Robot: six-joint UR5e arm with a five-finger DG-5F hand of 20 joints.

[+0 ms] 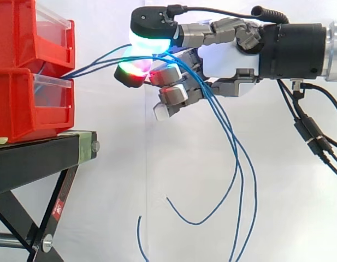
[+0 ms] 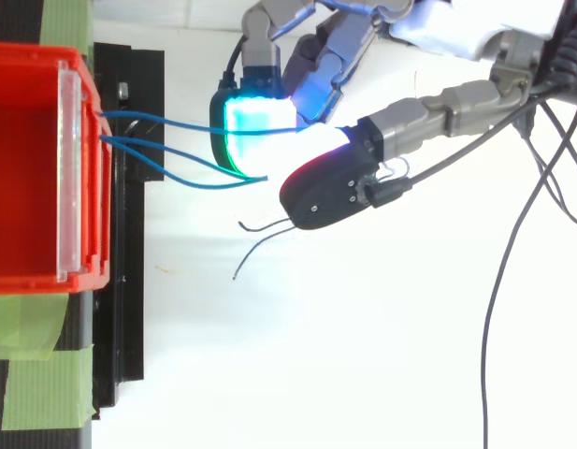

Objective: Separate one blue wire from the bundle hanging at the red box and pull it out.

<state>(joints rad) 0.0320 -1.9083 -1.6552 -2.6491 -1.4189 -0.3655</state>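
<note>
Red bins (image 1: 26, 71) stacked at left on a black stand (image 1: 31, 158), cropped by the edge. Blue wires (image 2: 162, 120) emerging from between them, origin hidden, running right into the hand (image 1: 234, 60). Pinched there between glowing thumb pad and curled fingers (image 1: 173, 94); number caught hard to tell. Beyond, hanging in loops, some cut off below.

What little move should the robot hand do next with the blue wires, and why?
Probably pull the hand slowly a little away from the red box. Its fingers are curled shut on the blue wires close beside the box, but the wires run into it and their loose ends hang down, so none is out yet.
</note>
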